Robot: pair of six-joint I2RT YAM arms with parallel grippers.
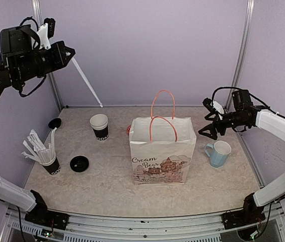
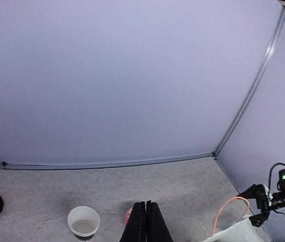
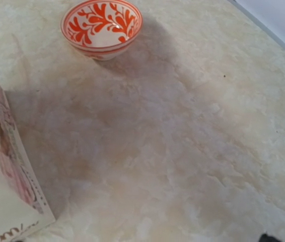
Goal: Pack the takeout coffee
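One black paper cup (image 1: 99, 126) with white lettering stands open, without a lid, at the back left of the table. It also shows in the left wrist view (image 2: 83, 222), white inside. One black lid (image 1: 79, 163) lies flat in front of it. A second lid (image 1: 55, 123) lies near the left wall. A white paper bag (image 1: 160, 151) with orange handles stands open in the middle. My left gripper (image 1: 70, 51) is shut on a white straw, raised high at the far left (image 2: 147, 222). My right gripper (image 1: 208, 133) is open and empty, low beside the bag's right side.
A black cup full of white straws (image 1: 47, 157) stands at the left front. A light-blue mug (image 1: 219, 153) stands right of the bag, just below my right gripper. A red-patterned bowl (image 3: 102, 25) sits behind the bag. Lilac walls close in the back and sides.
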